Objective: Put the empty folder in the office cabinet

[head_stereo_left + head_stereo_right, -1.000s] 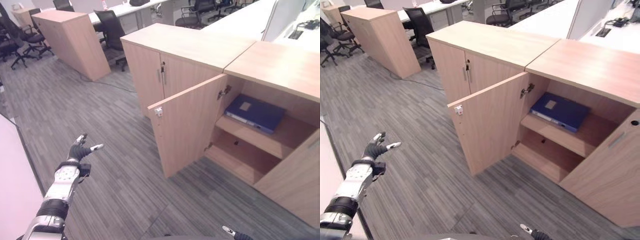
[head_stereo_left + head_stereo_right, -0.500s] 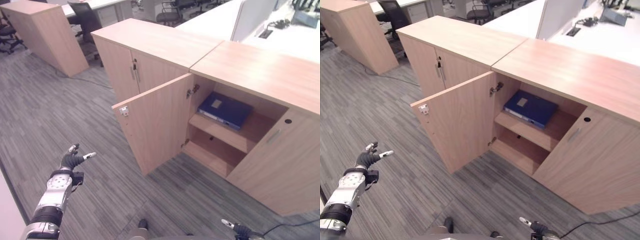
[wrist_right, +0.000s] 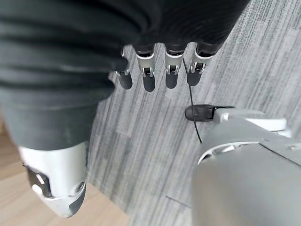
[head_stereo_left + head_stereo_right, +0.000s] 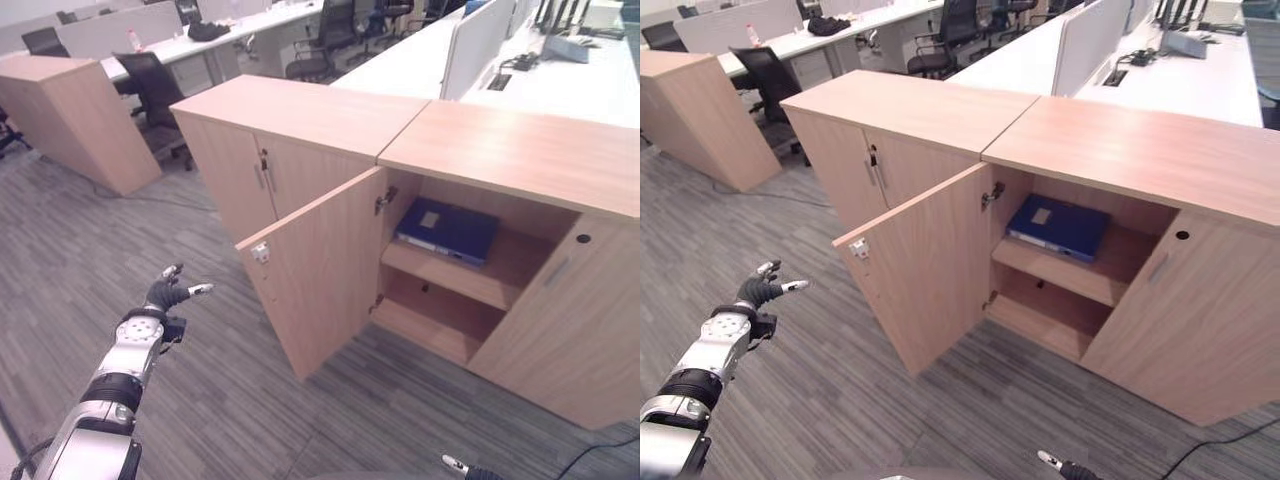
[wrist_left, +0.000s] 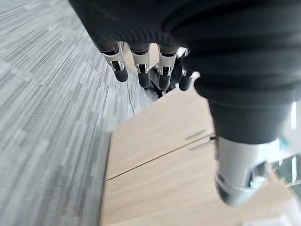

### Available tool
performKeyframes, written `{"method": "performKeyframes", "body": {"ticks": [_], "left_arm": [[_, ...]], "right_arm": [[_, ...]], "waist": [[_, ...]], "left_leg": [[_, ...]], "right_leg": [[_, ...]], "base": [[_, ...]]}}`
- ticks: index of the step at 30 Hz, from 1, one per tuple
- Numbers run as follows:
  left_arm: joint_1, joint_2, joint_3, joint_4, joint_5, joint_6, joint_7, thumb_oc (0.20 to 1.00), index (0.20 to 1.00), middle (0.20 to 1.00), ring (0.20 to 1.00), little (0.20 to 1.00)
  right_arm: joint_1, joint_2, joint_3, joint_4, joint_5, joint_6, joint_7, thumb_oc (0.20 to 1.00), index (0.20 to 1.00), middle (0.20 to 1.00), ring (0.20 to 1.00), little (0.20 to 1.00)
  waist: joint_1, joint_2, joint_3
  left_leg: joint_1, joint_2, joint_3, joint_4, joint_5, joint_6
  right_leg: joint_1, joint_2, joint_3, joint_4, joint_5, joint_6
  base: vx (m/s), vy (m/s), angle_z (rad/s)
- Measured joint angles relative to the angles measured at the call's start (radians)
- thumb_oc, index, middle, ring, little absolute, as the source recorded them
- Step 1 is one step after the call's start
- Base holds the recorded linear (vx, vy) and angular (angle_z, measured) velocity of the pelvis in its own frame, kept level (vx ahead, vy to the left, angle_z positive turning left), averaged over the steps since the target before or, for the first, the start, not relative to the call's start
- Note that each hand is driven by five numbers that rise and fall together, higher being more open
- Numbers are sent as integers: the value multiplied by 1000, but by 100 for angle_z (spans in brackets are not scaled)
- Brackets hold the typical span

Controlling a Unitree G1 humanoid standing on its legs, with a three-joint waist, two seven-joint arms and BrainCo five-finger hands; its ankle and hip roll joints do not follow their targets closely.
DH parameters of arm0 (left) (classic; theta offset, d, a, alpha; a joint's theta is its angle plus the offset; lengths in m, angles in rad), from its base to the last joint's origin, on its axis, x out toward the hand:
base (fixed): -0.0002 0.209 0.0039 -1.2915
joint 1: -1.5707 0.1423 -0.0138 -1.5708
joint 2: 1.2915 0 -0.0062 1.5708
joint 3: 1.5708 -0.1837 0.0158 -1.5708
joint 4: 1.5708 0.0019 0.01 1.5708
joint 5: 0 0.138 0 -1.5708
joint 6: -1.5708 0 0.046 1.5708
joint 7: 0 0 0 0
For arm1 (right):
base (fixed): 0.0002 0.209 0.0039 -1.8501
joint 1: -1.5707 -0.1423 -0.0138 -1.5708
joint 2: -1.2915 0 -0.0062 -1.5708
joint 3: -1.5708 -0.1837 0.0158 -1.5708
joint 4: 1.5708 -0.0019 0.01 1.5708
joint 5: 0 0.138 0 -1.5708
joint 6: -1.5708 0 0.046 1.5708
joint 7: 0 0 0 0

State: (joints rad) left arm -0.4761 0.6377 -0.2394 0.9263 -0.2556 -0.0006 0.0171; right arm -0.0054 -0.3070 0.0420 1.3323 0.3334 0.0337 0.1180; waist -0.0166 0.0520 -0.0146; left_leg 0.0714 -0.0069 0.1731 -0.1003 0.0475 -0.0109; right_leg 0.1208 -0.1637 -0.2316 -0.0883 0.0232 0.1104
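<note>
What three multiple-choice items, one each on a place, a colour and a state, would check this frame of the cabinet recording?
1. Where is the folder?
A. on the floor
B. on the cabinet's upper shelf
C. in the left hand

2. What colour is the folder?
A. red
B. green
C. blue

3. How is the cabinet door beside the folder?
A. swung open
B. shut
C. removed

Answers: 1 B, it lies flat on the upper shelf inside the office cabinet. 2 C, its cover is blue. 3 A, the door stands swung out, while the left hand hangs open over the floor and holds nothing.
</note>
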Motion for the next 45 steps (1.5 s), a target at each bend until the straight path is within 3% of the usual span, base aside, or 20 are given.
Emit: {"method": "performKeyframes", "body": {"ticks": [9, 12, 16, 21, 24, 31, 33, 37, 39, 45], "left_arm": [[-85, -58, -77, 15, -23, -1, -20, 1000, 1000, 1000, 1000, 1000], [-110, -131, -92, 37, -54, 3, -23, 1000, 1000, 1000, 1000, 1000], [-128, -164, -80, 108, -120, 6, -29, 1000, 1000, 1000, 1000, 1000], [-198, -155, -71, 286, -133, 16, -35, 1000, 1000, 1000, 1000, 1000], [-206, -147, -22, 291, -189, 22, -29, 1000, 1000, 1000, 1000, 1000], [-207, -158, -8, 275, -238, 25, -19, 1000, 1000, 1000, 1000, 1000], [-161, -191, -53, 139, -247, 33, 37, 1000, 1000, 1000, 1000, 1000], [-85, -195, -150, -67, -246, 40, 43, 1000, 1000, 1000, 1000, 1000], [8, -211, -244, -320, -227, 39, 6, 1000, 1000, 1000, 1000, 1000], [119, -278, -384, -719, -281, 46, -83, 1000, 1000, 1000, 1000, 1000]], "right_arm": [[1, -6, 5, -2, 0, 0, -1, 1000, 1000, 1000, 1000, 1000], [0, -3, 5, -1, 0, 0, -2, 1000, 1000, 1000, 1000, 1000], [-2, 4, 22, -1, 1, 1, -9, 1000, 1000, 1000, 1000, 1000], [-1, 3, 36, -1, 1, 1, -9, 1000, 1000, 1000, 1000, 1000], [0, 3, 36, -1, 1, 1, -9, 1000, 1000, 1000, 1000, 1000], [3, 5, 35, 2, 1, 1, -9, 1000, 1000, 1000, 1000, 1000], [14, 14, 35, 3, 1, 1, -11, 1000, 1000, 1000, 1000, 1000], [22, 26, 22, 1, 27, 0, -13, 1000, 1000, 1000, 1000, 1000], [14, 45, -19, 1, 87, -1, -17, 1000, 1000, 1000, 1000, 1000], [-51, 81, -40, -2, 128, -4, -21, 1000, 1000, 1000, 1000, 1000]], "waist": [[-34, -1, -18], [-37, -2, -18], [-44, -3, -18], [-65, -17, -17], [-86, -29, -13], [-81, -50, -9], [-58, -62, -7], [-26, -74, -6], [-10, -78, -3], [-5, -78, 34]], "left_leg": [[-15, -2, 28, 10, 2, 9], [-15, -1, 33, 9, 2, 9], [-13, -1, 39, 9, 2, 9], [-13, 6, 68, 9, 1, 9], [-12, 10, 80, 9, 1, 9], [-12, 12, 90, 9, 1, 9], [-15, 11, 87, 9, 1, 9], [-18, 4, 76, 9, 1, 9], [-25, -11, 65, 9, 2, 14], [-28, -16, 59, 1, 3, 17]], "right_leg": [[-31, -4, 26, 1, 14, 12], [-31, -4, 26, 1, 14, 13], [-32, -5, 29, 0, 14, 14], [-48, 1, 57, 1, 19, 21], [-52, 4, 66, 1, 21, 22], [-58, 6, 79, 1, 28, 22], [-58, 5, 74, 1, 28, 22], [-54, -3, 63, 1, 29, 21], [-55, -19, 50, 1, 32, 27], [-57, -24, 46, -4, 34, 32]], "base": [[-4, 25, -10], [0, 0, 0], [7, -13, -4], [5, -11, -16], [4, -10, -12], [-5, -6, -5], [-20, -1, 6], [-19, 4, 13], [-23, -3, 18], [0, 0, 0]]}}
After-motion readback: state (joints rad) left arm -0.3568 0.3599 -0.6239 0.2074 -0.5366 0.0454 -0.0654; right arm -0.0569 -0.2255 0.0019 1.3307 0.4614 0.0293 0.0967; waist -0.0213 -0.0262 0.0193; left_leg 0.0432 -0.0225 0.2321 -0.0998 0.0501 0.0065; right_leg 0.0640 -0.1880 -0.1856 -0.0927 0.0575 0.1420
